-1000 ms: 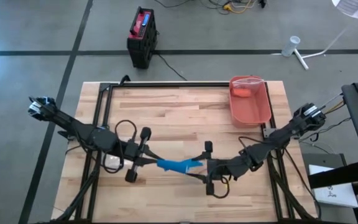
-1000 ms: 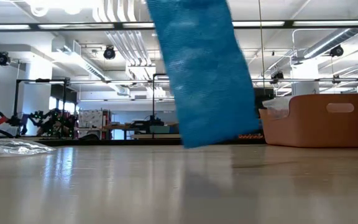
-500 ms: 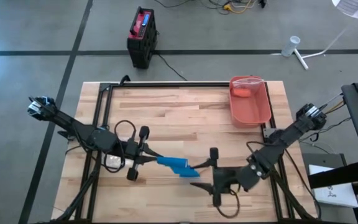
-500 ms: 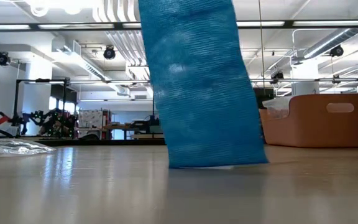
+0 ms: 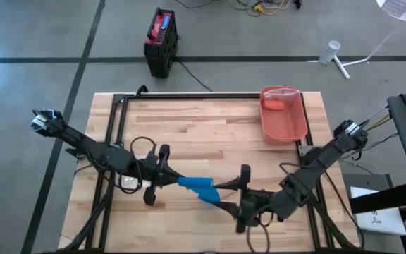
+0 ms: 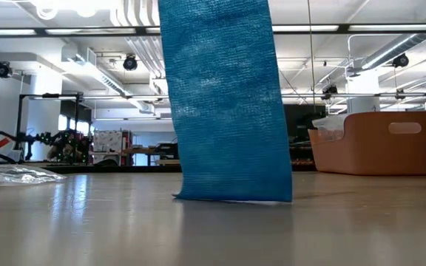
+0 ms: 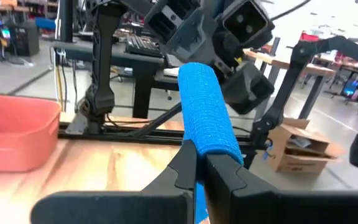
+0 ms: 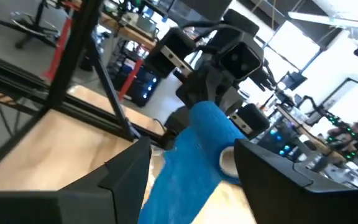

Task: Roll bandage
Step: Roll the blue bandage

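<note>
Left gripper [image 5: 169, 178], clamped on one end of blue woven elastic bandage strip [image 5: 199, 186] hanging to wooden tabletop [image 5: 210, 127] near its front edge; right gripper [image 5: 224, 201], fingers apart at other end of rolled part: advise taut, edge-aligned winding.

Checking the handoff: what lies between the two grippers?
The blue bandage spans from the shut left gripper to the open right gripper, seen in the high view.

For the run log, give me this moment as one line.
left gripper: shut on blue bandage | right gripper: fingers open at far end of bandage's roll | bandage end touches table
</note>
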Robot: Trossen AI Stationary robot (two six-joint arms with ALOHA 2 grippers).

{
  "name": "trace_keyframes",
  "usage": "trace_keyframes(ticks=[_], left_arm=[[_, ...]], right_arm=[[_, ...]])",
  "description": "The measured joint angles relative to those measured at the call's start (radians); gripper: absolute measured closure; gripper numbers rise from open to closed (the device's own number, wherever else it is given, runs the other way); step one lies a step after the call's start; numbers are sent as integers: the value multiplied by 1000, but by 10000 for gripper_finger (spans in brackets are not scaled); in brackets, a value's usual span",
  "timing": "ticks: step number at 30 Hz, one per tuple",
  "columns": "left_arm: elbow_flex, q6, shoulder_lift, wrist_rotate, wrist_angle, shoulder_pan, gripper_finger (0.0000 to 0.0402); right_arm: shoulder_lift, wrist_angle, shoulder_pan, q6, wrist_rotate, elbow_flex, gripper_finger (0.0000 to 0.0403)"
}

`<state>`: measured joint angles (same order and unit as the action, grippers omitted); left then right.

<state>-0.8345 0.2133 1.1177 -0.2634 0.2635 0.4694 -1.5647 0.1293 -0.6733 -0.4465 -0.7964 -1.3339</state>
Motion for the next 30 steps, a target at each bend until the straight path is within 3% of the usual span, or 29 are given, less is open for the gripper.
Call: trace_keyframes(ticks=[16, 21, 26, 30], left_arm=[[1, 38, 9, 0, 1, 0, 400], [1, 26, 9, -5, 22, 0, 400], [0, 10, 19, -6, 50, 0, 400], [0, 6, 33, -7, 59, 0, 400]], right_arm=[[-35, 3, 4, 62, -51, -23, 198], [-34, 1, -14, 59, -138, -21, 197], [-39, 9, -4, 63, -127, -21, 199], [-39, 11, 16, 80, -36, -21, 197]])
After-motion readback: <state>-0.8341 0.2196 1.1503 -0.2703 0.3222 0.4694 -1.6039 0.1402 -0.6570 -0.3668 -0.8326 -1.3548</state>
